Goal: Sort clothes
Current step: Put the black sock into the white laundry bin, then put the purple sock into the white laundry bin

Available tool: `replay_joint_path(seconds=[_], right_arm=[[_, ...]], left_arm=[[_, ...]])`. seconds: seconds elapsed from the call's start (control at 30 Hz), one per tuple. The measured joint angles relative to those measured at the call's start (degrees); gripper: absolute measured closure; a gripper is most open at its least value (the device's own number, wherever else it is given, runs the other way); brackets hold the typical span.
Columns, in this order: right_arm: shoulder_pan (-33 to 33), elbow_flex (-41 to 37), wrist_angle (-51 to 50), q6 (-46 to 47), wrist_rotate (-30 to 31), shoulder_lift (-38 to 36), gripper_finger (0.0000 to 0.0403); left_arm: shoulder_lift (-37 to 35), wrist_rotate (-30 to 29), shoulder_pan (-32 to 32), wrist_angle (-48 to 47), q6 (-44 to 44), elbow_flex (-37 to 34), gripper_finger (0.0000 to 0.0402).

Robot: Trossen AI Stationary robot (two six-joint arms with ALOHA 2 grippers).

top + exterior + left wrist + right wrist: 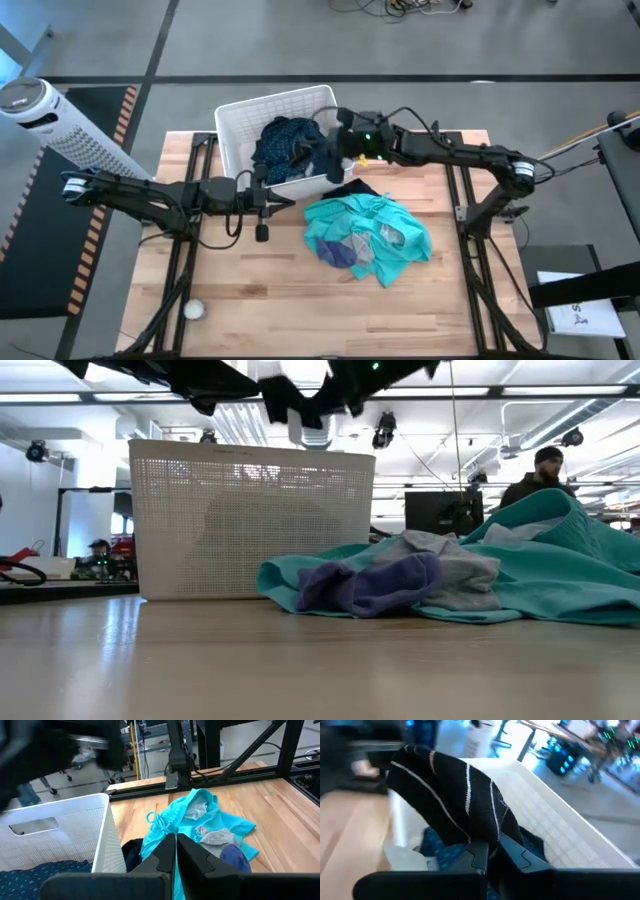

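A: Any readable text, labels or numbers in these views?

B: None. White paper (582, 318) off the table's right edge has dark print, too small to read. Black garment (451, 805) in the right wrist view shows only thin white stripes, no lettering. Basket (240, 125) walls carry no markings.

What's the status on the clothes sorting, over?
Right gripper shut on black white-striped garment above white plastic basket. Left gripper shut, empty, beside basket. Teal fabric pile on table. Nothing blocking.
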Motion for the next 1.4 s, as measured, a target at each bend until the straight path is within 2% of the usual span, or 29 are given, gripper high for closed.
replay_joint_path(seconds=[0.17, 0.53, 0.63, 0.73, 0.87, 0.93, 1.1, 1.4], right_arm=[[-1.3, 6.7, -2.9, 5.0, 2.4, 3.6, 0.0365], [-2.7, 20.5, -18.8, 3.8, 4.3, 11.7, 0.0248], [-2.7, 24.2, -24.7, 1.4, 4.8, 13.5, 0.0235], [-2.4, 27.5, -28.7, 0.5, 7.8, 13.8, 0.0262], [-1.9, 29.5, -32.3, -2.6, 10.4, 13.5, 0.0361], [-1.6, 28.6, -31.9, -3.8, 10.1, 12.5, 0.0391], [-0.3, 21.3, -28.6, -6.5, 9.7, 8.2, 0.0401], [3.0, -2.5, -15.7, -3.9, 9.2, -6.1, 0.0403]], left_arm=[[0.0, 0.0, 0.0, 0.0, 0.0, 0.0, 0.0400], [0.0, 0.0, 0.0, 0.0, -0.1, 0.0, 0.0394], [0.0, 0.0, 0.0, -0.2, -0.1, 0.0, 0.0379], [0.0, 0.0, 0.0, -0.9, 0.1, 0.0, 0.0359], [0.2, 0.0, 0.0, -1.0, 1.1, 0.0, 0.0329], [0.4, 0.0, 0.0, -0.9, 1.5, 0.0, 0.0314], [0.7, 0.0, 0.0, -0.9, 1.0, 0.0, 0.0287], [1.1, 0.0, 0.0, -1.1, 1.3, 0.0, 0.0275]])
